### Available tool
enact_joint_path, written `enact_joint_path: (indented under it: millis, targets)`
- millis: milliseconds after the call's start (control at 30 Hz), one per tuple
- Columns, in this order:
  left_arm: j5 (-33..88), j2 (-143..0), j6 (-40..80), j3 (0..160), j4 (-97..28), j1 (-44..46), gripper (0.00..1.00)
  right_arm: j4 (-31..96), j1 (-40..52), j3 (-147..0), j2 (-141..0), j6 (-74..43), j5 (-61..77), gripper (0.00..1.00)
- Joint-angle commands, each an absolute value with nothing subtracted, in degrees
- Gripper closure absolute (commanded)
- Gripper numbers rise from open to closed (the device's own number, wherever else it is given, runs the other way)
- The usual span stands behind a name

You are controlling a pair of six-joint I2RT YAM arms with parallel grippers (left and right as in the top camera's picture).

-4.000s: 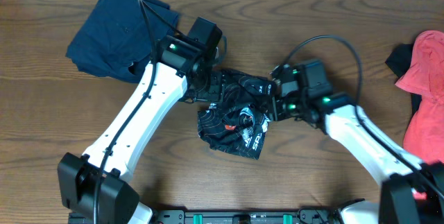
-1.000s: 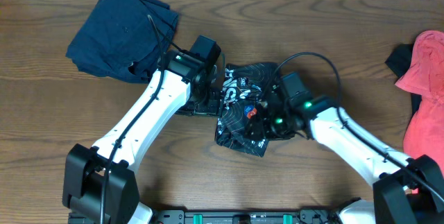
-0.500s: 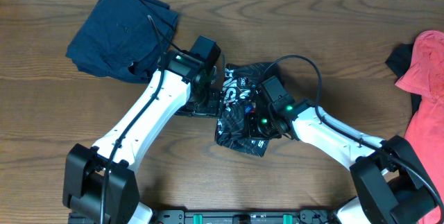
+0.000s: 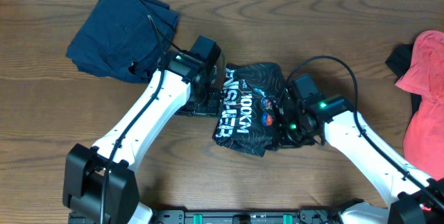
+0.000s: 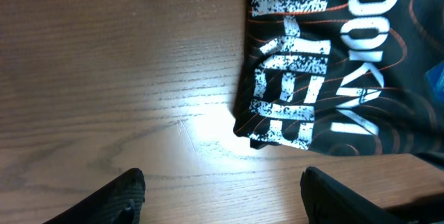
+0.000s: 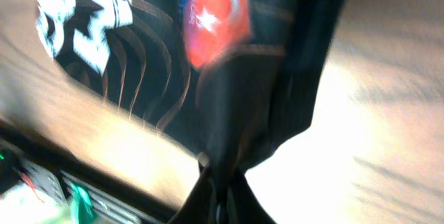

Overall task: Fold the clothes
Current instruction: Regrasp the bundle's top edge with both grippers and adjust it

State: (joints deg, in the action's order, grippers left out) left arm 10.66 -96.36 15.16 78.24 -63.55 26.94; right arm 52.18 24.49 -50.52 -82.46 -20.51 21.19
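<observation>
The black jersey (image 4: pixel 244 107) lies bunched at the centre of the overhead view, on the wooden table (image 4: pixel 41 127), between the two arms. Its white block lettering faces up along its left half, with round coloured badges to the right of it.

Change from half a second ago: the right wrist, then over the middle of the garment, now sits at the garment's right edge. The lettering it had covered is exposed.

The right gripper (image 6: pixel 220 195) is closed on a pinched fold of black fabric. In the wrist view the cloth hangs taut from the fingers and shows a red badge.

The left arm has not shifted in the last second. The left gripper (image 5: pixel 222 193) stands open above bare wood, nothing between its fingers, with the jersey's lettered hem just ahead.

The navy garment (image 4: pixel 121 33) at upper left and the coral-red garment (image 4: pixel 424 92) at the right edge lie where they did.
</observation>
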Motion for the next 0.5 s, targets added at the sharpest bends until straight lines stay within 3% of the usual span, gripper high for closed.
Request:
enact_joint_path:
  millis: [0,33,100,133,200,333,467]
  targets:
    - [11.1,-96.7,14.7,78.2,-63.5,26.7,0.26,55.0,24.2,-51.3,-82.4,-16.5,13.0,0.91]
    - [11.1,-96.7,14.7,78.2,-63.6,26.7,0.26,55.4,24.2,-51.3,-82.4,-16.7,10.7,0.81]
    - [11.1,-96.7,14.7,78.2,-63.6,26.7,0.26,55.0,24.2,-51.3,-82.4,-16.7,9.6,0.52]
    - [11.1,-96.7,14.7,78.2,-63.5,26.8,0.23,54.7,24.0,-51.3,-82.4,-16.7,9.4,0.47]
    - [11.1,-96.7,14.7,78.2,-63.5,26.8,0.18,53.1,23.2,-51.3,-82.4,-18.3,8.5,0.44]
    - [11.8,-96.7,14.7,77.8,-62.2,26.8,0.18,43.0,19.1,-51.3,-82.4,-21.8,9.6,0.49]
    - [17.1,-96.7,14.6,76.8,-58.2,26.8,0.17,30.3,15.7,-51.3,-83.3,-23.4,13.1,0.48]
